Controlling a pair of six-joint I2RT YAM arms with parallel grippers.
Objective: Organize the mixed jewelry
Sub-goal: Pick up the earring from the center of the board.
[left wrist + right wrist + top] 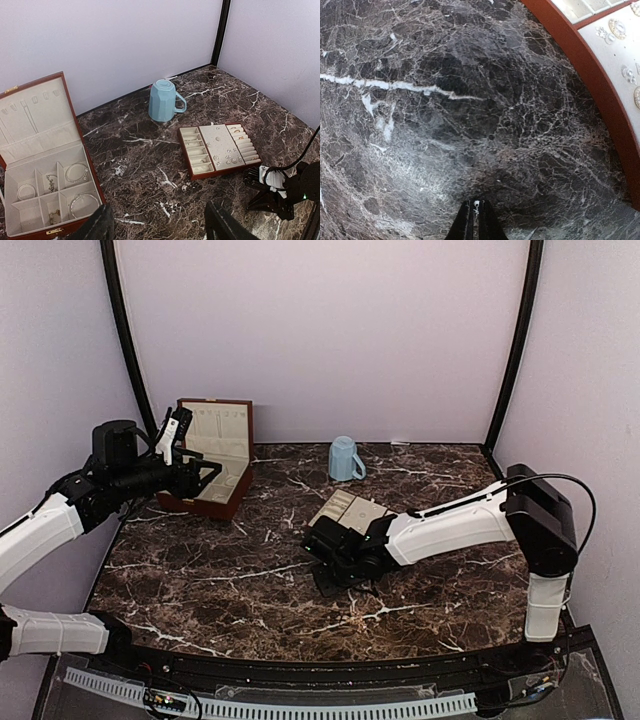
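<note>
Right jaws together: plain in wrist view

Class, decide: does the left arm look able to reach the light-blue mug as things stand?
Probably yes. The left gripper hangs open by the wooden box, and only bare marble table lies between it and the mug; nothing blocks the way.

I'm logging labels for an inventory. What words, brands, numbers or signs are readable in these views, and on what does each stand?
None can be read in any view.
The light-blue mug, the wooden box and the tray show no lettering. Its brass clasp is too small to tell.
</note>
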